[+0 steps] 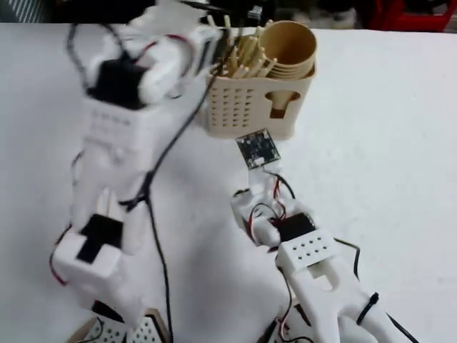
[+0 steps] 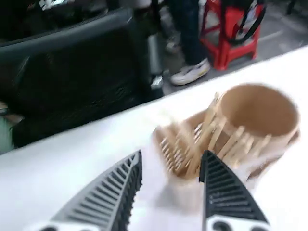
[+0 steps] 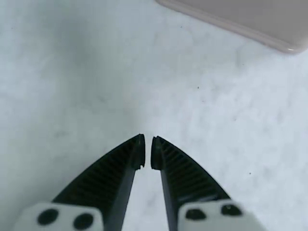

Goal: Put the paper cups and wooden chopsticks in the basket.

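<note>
A cream plastic basket stands at the back middle of the white table. Stacked tan paper cups sit in its right side and a bundle of wooden chopsticks leans in its left side. My left gripper is raised just left of the basket, open with nothing between its fingers; the cups and chopsticks lie just beyond its tips. My right gripper is low over bare table in front of the basket, shut on nothing.
The white table runs bare to the right of the basket. Black chairs and a red stool stand past the table's far edge. Cables trail down from the left arm.
</note>
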### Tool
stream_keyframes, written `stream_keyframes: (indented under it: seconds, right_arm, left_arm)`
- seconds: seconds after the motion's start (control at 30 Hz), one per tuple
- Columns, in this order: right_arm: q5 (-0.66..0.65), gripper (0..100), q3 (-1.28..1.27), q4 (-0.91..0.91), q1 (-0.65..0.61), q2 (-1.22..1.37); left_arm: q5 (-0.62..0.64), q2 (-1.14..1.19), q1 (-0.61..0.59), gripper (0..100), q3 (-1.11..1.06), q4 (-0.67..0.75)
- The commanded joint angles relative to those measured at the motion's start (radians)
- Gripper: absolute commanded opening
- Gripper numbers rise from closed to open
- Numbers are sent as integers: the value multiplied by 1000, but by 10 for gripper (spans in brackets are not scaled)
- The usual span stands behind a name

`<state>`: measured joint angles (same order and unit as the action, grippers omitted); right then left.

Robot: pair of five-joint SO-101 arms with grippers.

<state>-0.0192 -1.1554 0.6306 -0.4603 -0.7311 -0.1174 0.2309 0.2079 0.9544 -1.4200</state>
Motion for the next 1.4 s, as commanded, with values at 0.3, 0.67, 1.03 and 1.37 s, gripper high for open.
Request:
stream_keyframes:
  seconds: [0.3,0.67,1.03,1.37]
  right_arm:
    - [-3,38,6,-15,12,1]
    - [-3,38,5,-15,5,1]
    - [-3,38,5,-15,5,1]
    - [-3,38,5,-15,5,1]
  left_arm:
    - [-198,-217,-268,203,-256,-368]
    - [-235,-455,-446,207,-1023,-132]
    - [-302,-456,-503,203,-1542,278]
    - [-301,-349,-512,183,-1585,354]
